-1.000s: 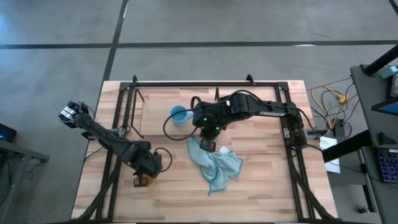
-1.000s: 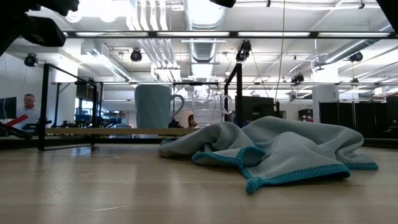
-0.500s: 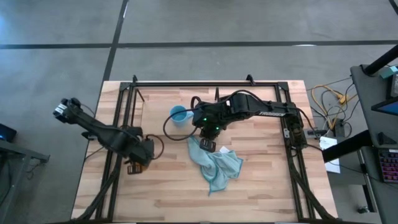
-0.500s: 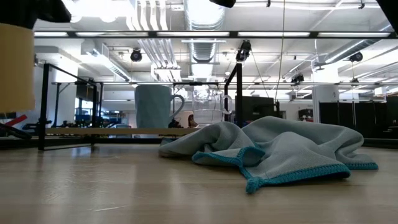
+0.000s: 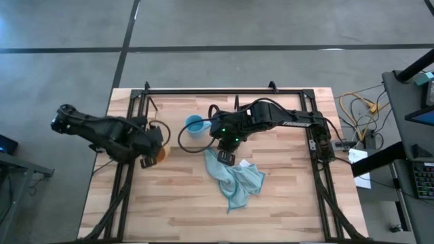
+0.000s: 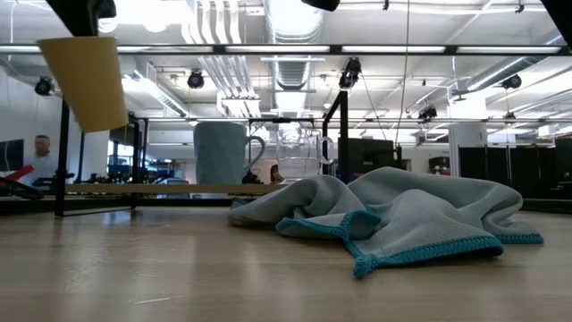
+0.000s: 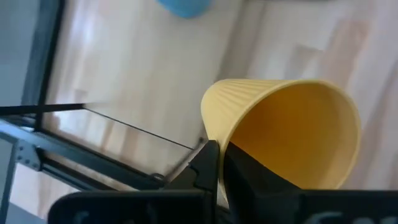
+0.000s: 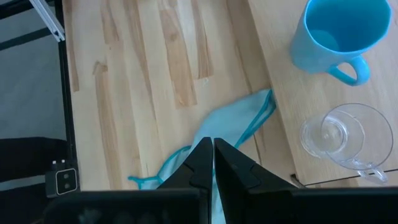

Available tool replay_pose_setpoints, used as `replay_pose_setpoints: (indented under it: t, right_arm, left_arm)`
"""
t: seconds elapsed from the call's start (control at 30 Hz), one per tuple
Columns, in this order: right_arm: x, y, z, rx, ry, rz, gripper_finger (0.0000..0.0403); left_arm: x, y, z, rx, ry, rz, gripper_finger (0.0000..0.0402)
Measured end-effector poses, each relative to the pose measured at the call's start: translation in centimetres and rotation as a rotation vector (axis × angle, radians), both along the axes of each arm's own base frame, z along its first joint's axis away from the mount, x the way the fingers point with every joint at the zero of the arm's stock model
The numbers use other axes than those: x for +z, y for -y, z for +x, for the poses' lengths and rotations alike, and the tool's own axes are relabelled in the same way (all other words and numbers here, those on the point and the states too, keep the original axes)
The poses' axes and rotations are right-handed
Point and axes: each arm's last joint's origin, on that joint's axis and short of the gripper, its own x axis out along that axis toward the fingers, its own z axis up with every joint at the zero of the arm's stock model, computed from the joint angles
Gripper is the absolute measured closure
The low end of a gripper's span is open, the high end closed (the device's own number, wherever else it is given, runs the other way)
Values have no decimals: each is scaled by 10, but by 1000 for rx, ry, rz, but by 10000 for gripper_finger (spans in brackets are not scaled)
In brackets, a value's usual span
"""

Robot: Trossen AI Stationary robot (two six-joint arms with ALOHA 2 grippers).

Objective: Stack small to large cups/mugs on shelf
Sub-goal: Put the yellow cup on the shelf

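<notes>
- Left gripper (image 5: pixel 148 153): pinching the yellow-orange cup (image 5: pixel 160 152) by its rim, one finger inside, one outside; cup lifted clear of the tabletop (image 5: pixel 285 203), tilted (low view).
- Shelf (image 6: pixel 170 189) w/ light blue mug (image 8: pixel 344 31) and clear glass cup (image 8: pixel 341 138): ahead of the left gripper, toward the right arm.
- Right gripper (image 5: pixel 227 158): fingers pressed together, empty, parked above the teal cloth (image 5: pixel 234 177), mug and glass just beyond it.
- Step judged: transport phase, cup en route to shelf.
- Next move calls for: level the cup, carry it over the shelf frame, set down beside mug, avoiding the right arm.
</notes>
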Motion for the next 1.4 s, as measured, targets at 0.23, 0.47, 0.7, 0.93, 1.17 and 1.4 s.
replay_pose_setpoints:
  t: [0.23, 0.47, 0.7, 0.93, 1.17, 1.4]
  right_arm:
    - [0, 0, 0, -14, -2, 9, 394]
    - [0, 0, 0, -22, -3, 13, 394]
    - [0, 0, 0, -22, -3, 13, 394]
    - [0, -2, 0, -18, -4, 13, 394]
    - [0, -4, 0, -12, -4, 13, 394]
    - [0, -8, -1, 2, -5, 11, 394]
  left_arm:
    - [7, -25, -8, 137, 53, 13, 401]
    - [13, -41, -11, 247, 111, 6, 402]
    - [17, -57, -4, 356, 201, -69, 402]
    - [12, -79, 3, 425, 165, -96, 402]
    - [2, -108, 10, 485, 118, -187, 401]
    - [-5, -133, 8, 507, 74, -218, 401]
